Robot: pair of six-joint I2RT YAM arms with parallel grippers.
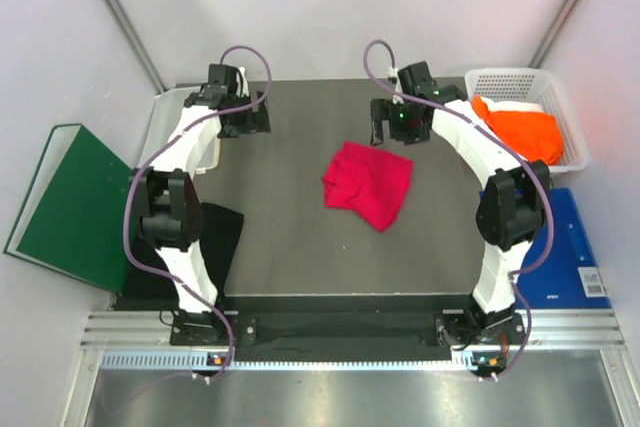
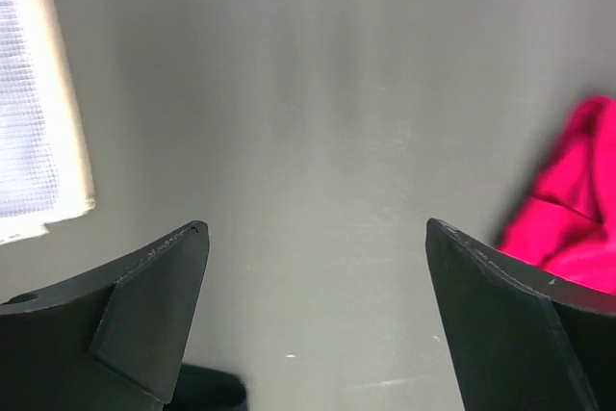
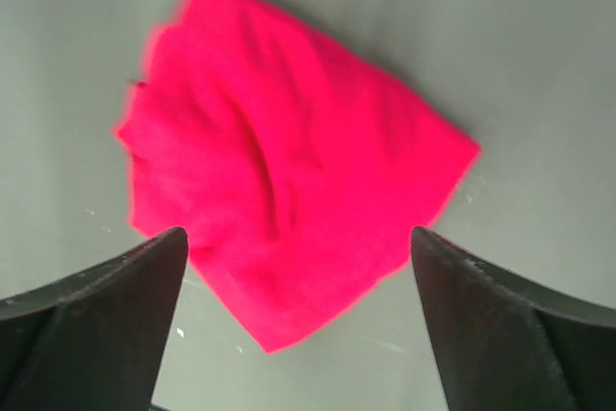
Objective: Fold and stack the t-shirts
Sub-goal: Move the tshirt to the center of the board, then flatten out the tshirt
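The crimson-pink t-shirt [image 1: 368,184] lies crumpled at the middle of the surface [image 1: 290,147], not yet folded. The right gripper [image 3: 298,233], above it, and the left gripper [image 2: 315,226] are held wide and empty. The orange t-shirt [image 1: 518,127] is kept in the basket [image 1: 520,77], the black t-shirt [image 1: 222,237] at the left edge, presumably awaiting folding.

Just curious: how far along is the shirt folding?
Done: the crimson-pink cloth t-shirt lies on the surface, not yet folded. In hand: nothing; left hand and right hand hang open. Left: folding the crimson-pink t-shirt; the bright orange cloth t-shirt, crumpled in the white mesh basket; stacking with the black cloth t-shirt.
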